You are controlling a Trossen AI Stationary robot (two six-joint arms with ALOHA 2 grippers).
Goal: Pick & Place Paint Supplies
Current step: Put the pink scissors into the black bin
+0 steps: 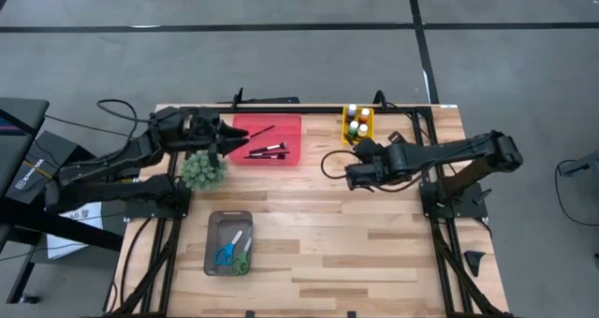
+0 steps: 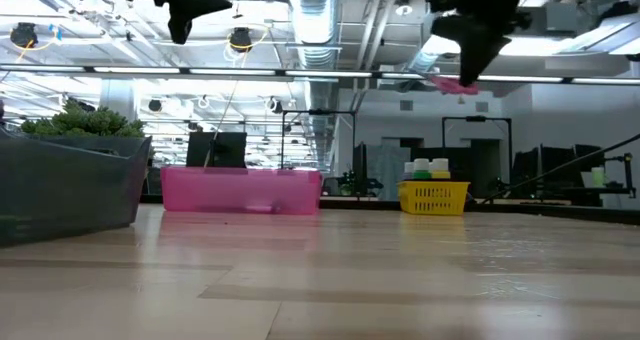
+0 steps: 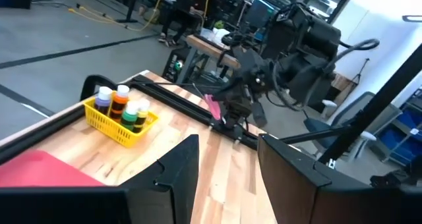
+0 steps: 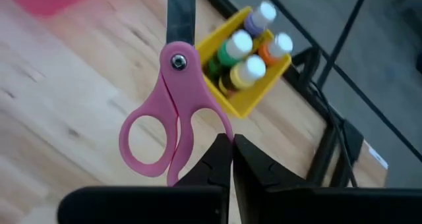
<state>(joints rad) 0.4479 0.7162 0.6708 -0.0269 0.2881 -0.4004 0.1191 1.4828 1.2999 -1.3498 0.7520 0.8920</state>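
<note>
Several small paint bottles (image 4: 245, 51) stand upright in a yellow basket (image 1: 357, 123) at the table's far edge. Dark-handled paintbrushes (image 1: 267, 151) lie in a pink tray (image 1: 281, 129) left of it. My right gripper (image 4: 232, 145) hangs high over the table, just near of the basket, shut on a pair of pink scissors (image 4: 165, 112). My left gripper (image 3: 227, 145) is raised at the pink tray's left end, pointing level, open with nothing between its fingers. My right gripper pinches the rim of one handle loop (image 4: 221, 128) of the pink scissors between its two fingers. The other loop (image 4: 146, 141) is free beside them. The shut blades (image 4: 181, 13) point away from the fingers, slanting up. The scissors (image 2: 450, 83) are lifted clear, high above the table.
A fuzzy green tuft (image 1: 203, 171) stands near my left gripper. A grey tray (image 1: 230, 226) with blue and green scissors sits toward the near edge. Bare wood lies between the trays and the near right corner. People sit at desks beyond the table.
</note>
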